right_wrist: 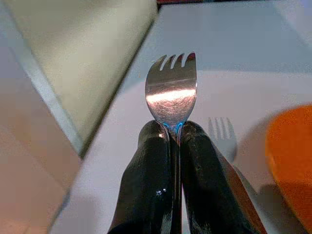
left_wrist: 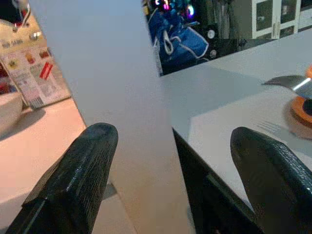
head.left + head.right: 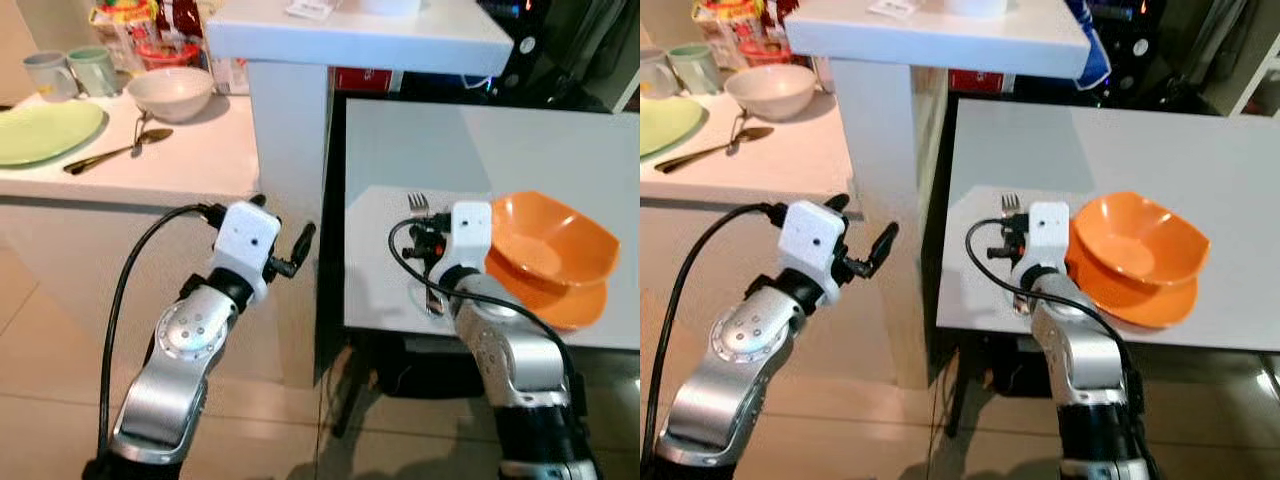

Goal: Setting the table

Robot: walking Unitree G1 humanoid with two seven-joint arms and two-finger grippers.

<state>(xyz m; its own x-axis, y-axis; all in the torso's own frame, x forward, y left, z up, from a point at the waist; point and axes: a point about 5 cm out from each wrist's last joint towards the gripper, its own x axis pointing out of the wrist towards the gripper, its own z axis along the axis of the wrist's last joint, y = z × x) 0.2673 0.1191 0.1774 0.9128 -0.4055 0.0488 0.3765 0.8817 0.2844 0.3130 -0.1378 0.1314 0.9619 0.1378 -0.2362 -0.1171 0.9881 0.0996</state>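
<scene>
on your far left, the pale counter point(image 3: 200, 150) carries a green plate point(image 3: 40, 130), two mugs point(image 3: 70, 72), a long spoon point(image 3: 115, 150) and a white bowl point(image 3: 170, 90) near the back. your left gripper point(image 3: 290, 255) hangs in front of the counter's edge, beside the white pillar point(image 3: 290, 130), its fingers point(image 2: 73, 180) spread wide apart and holding nothing. moving right, the white table point(image 3: 1090, 140) begins past the dark gap. your right gripper point(image 1: 173, 134) sits over the table's near left part with its fingers pressed together on the handle of the fork point(image 1: 171, 87), tines pointing away from you and its head raised off the surface, a shadow of the tines lying on the table beneath. just right of the fork, the orange bowl point(image 3: 550, 240) rests on an orange plate point(image 3: 560, 300) near the table's front edge.
</scene>
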